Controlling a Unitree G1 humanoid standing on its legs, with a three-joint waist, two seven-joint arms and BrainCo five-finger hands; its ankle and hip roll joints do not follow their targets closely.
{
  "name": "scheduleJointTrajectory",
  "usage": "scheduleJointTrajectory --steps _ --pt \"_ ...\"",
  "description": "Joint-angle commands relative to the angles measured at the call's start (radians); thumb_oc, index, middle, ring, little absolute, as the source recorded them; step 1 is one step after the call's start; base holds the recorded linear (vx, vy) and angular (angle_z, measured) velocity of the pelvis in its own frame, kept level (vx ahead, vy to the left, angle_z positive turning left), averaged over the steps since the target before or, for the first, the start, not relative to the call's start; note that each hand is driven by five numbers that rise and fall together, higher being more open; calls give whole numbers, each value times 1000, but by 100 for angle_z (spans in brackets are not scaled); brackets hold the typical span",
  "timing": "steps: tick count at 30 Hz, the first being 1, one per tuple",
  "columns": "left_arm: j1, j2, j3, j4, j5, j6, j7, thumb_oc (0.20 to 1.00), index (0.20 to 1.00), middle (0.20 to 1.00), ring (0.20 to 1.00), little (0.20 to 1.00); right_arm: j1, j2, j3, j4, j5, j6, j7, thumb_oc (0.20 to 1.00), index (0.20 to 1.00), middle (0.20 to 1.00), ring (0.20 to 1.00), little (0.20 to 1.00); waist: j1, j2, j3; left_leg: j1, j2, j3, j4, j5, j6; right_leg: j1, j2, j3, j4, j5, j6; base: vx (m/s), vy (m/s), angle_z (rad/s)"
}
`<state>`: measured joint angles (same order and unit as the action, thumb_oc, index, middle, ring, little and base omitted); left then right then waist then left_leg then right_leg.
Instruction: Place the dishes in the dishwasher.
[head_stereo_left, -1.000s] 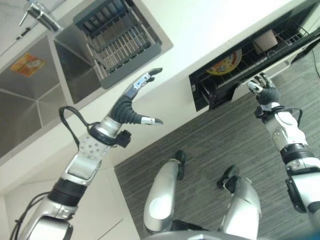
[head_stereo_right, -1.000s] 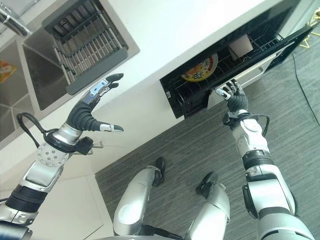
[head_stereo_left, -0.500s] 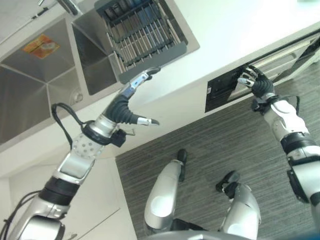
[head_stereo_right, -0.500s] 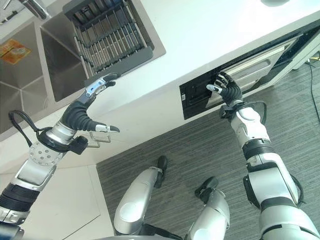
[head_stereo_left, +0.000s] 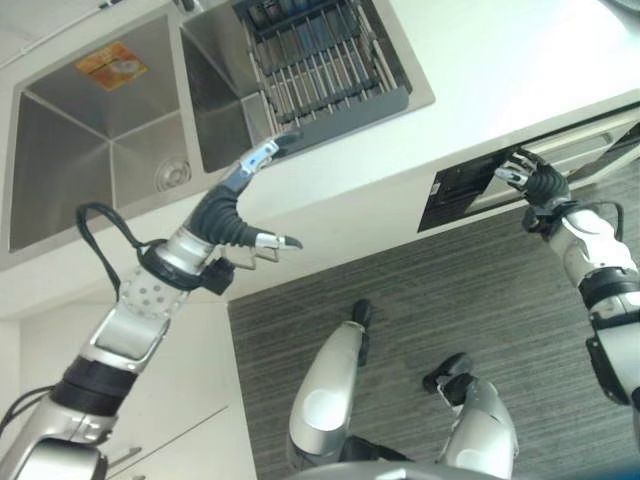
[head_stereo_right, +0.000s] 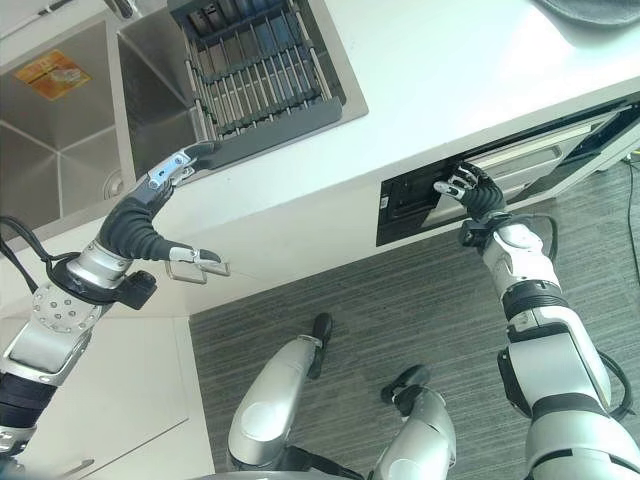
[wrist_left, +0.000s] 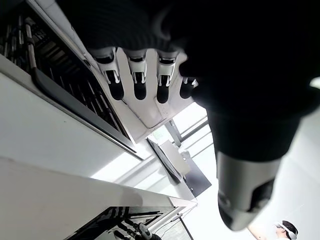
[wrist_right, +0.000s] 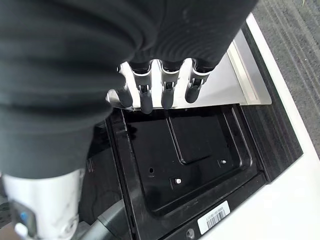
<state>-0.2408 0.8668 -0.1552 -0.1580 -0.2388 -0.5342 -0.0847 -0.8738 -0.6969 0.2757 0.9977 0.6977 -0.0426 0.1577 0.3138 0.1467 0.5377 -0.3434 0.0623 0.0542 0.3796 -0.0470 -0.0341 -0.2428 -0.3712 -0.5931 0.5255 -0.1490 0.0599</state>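
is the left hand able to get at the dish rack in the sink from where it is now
Probably yes. The left hand hovers open just in front of the counter edge, the dish rack lies right past its fingertips, and nothing stands between them.

Silver-grey arms end in dark ribbed covers and silver, dark-tipped fingers (head_stereo_right: 172, 172).
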Motion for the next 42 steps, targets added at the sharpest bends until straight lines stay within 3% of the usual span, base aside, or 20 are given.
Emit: scheduleJointTrajectory --steps 1,8,10,11,15,17,20,24,28,29,32,33,36,42 --pt "-1 18 65 -99 -74 -56 -3 1000 1000 1000 1000 1000 -382 68 31 -124 83 -143 77 1000 1000 1000 1000 1000 74 -19 -18 48 -13 107 -67 39 31 69 -2 55 28 31 35 -77 -96 3" --pt "39 -81 72 -61 -1 -33 59 1000 1000 1000 1000 1000 -51 199 -26 -244 60 -163 84 1000 1000 1000 1000 1000 25 -31 -18 104 9 130 -94 45 28 95 21 77 -33 52 36 -82 -56 -8" --pt "62 -128 85 -40 74 -21 113 1000 1000 1000 1000 1000 96 254 -49 -295 100 -192 16 1000 1000 1000 1000 1000 -2 -38 -18 127 22 139 -105 46 26 109 31 87 -59 60 39 -130 -110 -7" --pt "84 -145 101 -21 125 -15 194 1000 1000 1000 1000 1000 202 293 -93 -312 155 -176 5 1000 1000 1000 1000 1000 -26 -43 -18 157 33 149 -124 47 22 128 43 100 -89 66 41 -152 -97 -18" --pt "131 -178 143 -1 183 -11 288 1000 1000 1000 1000 1000 374 345 -95 -372 59 -202 6 1000 1000 1000 1000 1000 -65 -47 -30 189 46 162 -150 49 13 148 64 121 -138 69 48 -105 -39 -23" --pt "190 -203 193 2 233 -7 333 1000 1000 1000 1000 1000 527 353 -101 -422 8 -220 32 1000 1000 1000 1000 1000 -93 -56 -54 216 56 171 -173 52 0 171 84 131 -184 71 53 -84 -60 -21" --pt "294 -242 284 -4 271 -12 360 1000 1000 1000 1000 1000 699 368 -137 -472 -11 -197 59 1000 1000 1000 1000 1000 -132 -77 -114 271 68 180 -226 64 -25 224 115 134 -257 71 55 -94 -94 -26" --pt "340 -268 316 2 277 1 352 1000 1000 1000 1000 1000 768 378 -158 -459 -1 -169 85 1000 1000 1000 1000 1000 -152 -87 -159 304 73 181 -254 73 -40 250 131 136 -284 69 52 -78 -49 -6" --pt "384 -300 330 21 273 27 350 1000 1000 1000 1000 1000 823 391 -180 -433 -6 -134 114 1000 1000 1000 1000 1000 -166 -87 -205 335 73 179 -276 84 -53 279 148 136 -305 65 45 -105 -14 -8" --pt "412 -321 330 50 273 48 382 1000 1000 1000 1000 1000 849 404 -182 -396 -2 -110 105 1000 1000 1000 1000 1000 -165 -87 -240 358 70 171 -290 87 -59 303 157 129 -315 60 39 -156 -25 9" --pt "444 -337 354 93 218 36 447 1000 1000 1000 1000 1000 857 405 -201 -304 -5 -95 82 1000 1000 1000 1000 1000 -156 -84 -270 386 70 158 -313 96 -68 339 171 119 -335 56 33 -199 -9 22" --pt "466 -352 378 133 131 14 465 1000 1000 1000 1000 1000 861 402 -212 -248 -5 -99 73 1000 1000 1000 1000 1000 -149 -84 -283 397 71 148 -323 101 -75 359 176 114 -350 58 30 -159 17 22" --pt "498 -390 411 215 -28 -19 440 1000 1000 1000 1000 1000 868 392 -240 -179 -11 -110 82 1000 1000 1000 1000 1000 -135 -89 -297 401 75 132 -327 113 -85 381 183 107 -366 62 30 -102 1 25" --pt "529 -459 408 421 -47 -60 365 1000 1000 1000 1000 1000 865 386 -281 -76 -20 -143 84 1000 1000 1000 1000 1000 -107 -103 -319 409 115 126 -379 170 -118 418 204 78 -401 59 25 -74 -31 20"
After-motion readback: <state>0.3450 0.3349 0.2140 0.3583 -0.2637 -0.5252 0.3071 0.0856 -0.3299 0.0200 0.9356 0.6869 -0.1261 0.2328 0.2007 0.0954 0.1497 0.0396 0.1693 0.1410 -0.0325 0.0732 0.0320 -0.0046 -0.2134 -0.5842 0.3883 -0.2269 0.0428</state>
